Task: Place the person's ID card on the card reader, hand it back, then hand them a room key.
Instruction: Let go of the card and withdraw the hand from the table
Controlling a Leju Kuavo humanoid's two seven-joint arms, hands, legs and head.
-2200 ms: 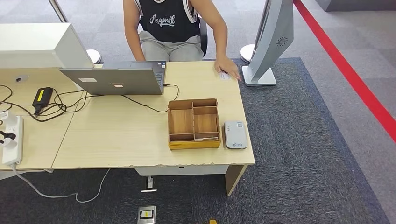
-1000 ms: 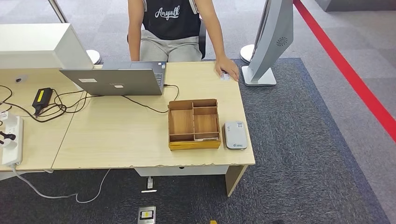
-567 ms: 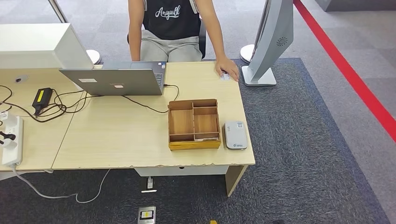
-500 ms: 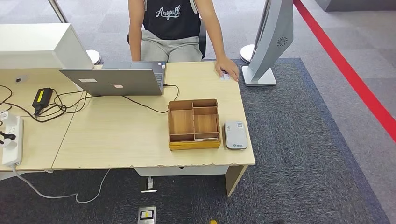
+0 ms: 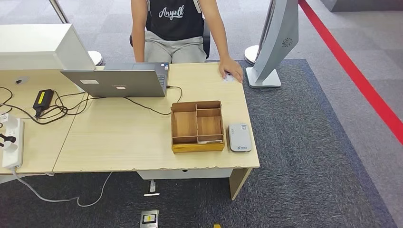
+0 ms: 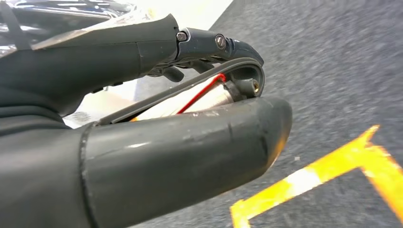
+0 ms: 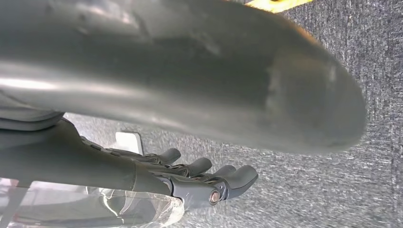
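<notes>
Both robot hands, left robot hand [image 6: 180, 137] and right robot hand [image 7: 190, 175], hang empty with fingers loosely apart over carpet, since the ID card [image 5: 228, 78] sits under the person's hand [image 5: 231, 69] across the worktop [image 5: 123, 137], well apart from the card reader [image 5: 239, 137].

bare desk [image 5: 123, 137] left of organizer [image 5: 197, 126]
</notes>
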